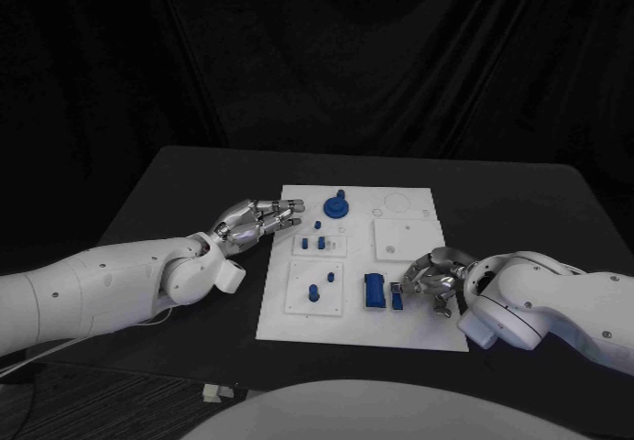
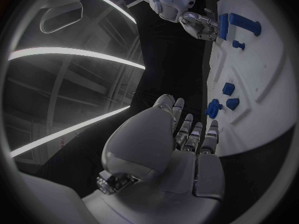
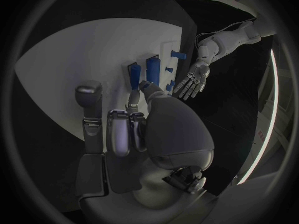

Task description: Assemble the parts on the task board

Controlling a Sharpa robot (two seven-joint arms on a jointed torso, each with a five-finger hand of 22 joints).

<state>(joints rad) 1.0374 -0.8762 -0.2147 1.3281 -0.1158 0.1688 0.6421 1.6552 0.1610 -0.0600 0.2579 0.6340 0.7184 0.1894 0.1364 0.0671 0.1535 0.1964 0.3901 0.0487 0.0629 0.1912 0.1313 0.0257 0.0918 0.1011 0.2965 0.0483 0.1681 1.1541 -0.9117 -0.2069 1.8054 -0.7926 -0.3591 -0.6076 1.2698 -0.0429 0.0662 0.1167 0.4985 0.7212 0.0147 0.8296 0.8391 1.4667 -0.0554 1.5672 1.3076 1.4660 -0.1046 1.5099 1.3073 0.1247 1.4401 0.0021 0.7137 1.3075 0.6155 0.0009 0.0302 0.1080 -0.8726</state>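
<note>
The white task board lies in the middle of the black table. On it are a round blue part, small blue pegs, another peg and a long blue block with a thin blue piece beside it. My left hand hovers at the board's far left edge, fingers stretched out, holding nothing. My right hand rests over the board's right side, next to the block. In the right wrist view its fingers are half curled with the thumb apart, and one fingertip reaches the blue block.
A raised white square plate sits on the board's right half, with faint round outlines behind it. Black table surrounds the board on all sides. The left wrist view shows my right hand beside the blue block.
</note>
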